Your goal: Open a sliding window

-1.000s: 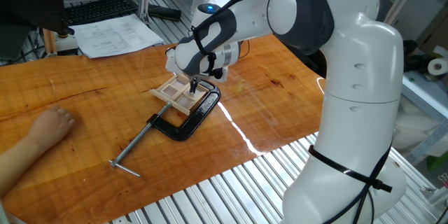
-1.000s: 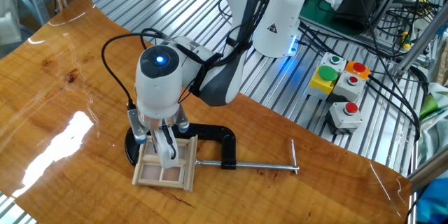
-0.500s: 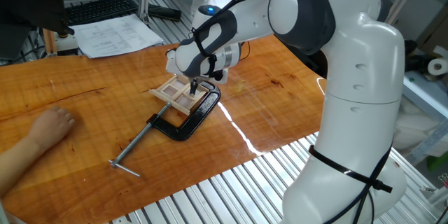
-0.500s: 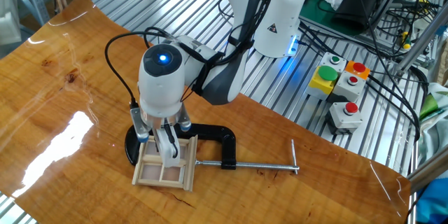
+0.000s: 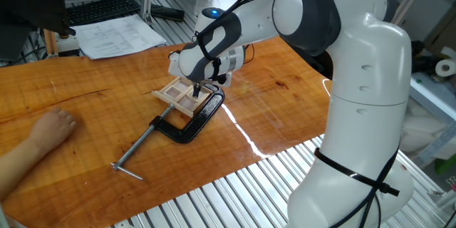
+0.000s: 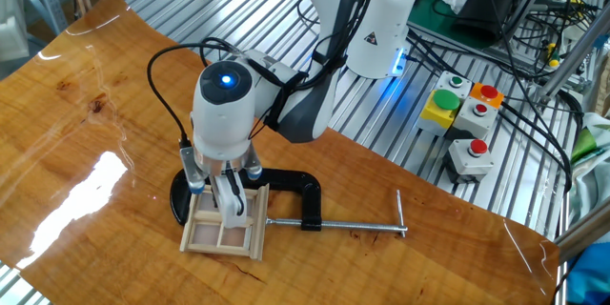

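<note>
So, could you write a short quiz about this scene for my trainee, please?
1. True or false: the end effector is down at the window.
2. What holds the window on the table? A) tape B) a black clamp C) a hand
3. What lies at the table's edge, far from the window in one fixed view?

Key: 1 true. 2 B. 3 a person's hand.

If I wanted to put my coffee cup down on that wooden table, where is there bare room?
The wood is bare between the person's hand and the sliding window, and right of the C-clamp toward the robot's base. It is crowded mid-table, where the tool sits over the window. Papers fill the far corner.
</note>
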Motion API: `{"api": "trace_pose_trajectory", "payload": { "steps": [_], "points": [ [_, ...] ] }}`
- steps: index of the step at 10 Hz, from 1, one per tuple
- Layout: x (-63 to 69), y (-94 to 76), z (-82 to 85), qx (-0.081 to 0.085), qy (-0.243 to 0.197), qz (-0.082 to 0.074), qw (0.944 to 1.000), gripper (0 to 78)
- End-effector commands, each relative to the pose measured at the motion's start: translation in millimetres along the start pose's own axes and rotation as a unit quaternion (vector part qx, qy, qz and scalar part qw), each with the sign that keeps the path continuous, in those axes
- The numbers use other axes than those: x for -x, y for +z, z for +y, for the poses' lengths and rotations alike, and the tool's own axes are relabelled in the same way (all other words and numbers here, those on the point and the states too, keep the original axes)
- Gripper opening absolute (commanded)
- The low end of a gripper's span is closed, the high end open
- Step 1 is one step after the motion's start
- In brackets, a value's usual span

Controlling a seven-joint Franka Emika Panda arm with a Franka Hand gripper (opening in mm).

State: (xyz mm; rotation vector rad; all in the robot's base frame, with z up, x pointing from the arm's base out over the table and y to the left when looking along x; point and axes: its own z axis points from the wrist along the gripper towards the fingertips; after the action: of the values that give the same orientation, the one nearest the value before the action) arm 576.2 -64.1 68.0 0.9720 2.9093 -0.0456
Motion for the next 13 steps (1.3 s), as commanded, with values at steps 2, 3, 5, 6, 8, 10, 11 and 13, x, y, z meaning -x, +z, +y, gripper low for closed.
{"api": "trace_pose_trajectory", "payload": {
  "steps": [2,3,5,6,8,10,11,13],
  "points": [
    [-0.6,-0.4,0.7,0.002,0.002,-0.005,1.0,0.0],
    [-1.6,1.1,0.6,0.003,0.002,-0.008,1.0,0.0],
    [-5.1,1.8,1.5,0.004,0.004,-0.008,1.0,0.0],
    [-7.4,1.0,2.7,0.003,0.007,-0.008,0.9999,0.0],
    [-11.7,-0.9,4.8,0.003,0.011,-0.007,0.9999,0.0],
    [-14.4,-1.4,6.0,0.003,0.014,-0.007,0.9999,0.0],
    [-16.0,-2.0,6.7,0.003,0.015,-0.007,0.9999,0.0],
    [-21.1,-4.2,8.8,0.002,0.02,-0.006,0.9998,0.0]
  ]
}}
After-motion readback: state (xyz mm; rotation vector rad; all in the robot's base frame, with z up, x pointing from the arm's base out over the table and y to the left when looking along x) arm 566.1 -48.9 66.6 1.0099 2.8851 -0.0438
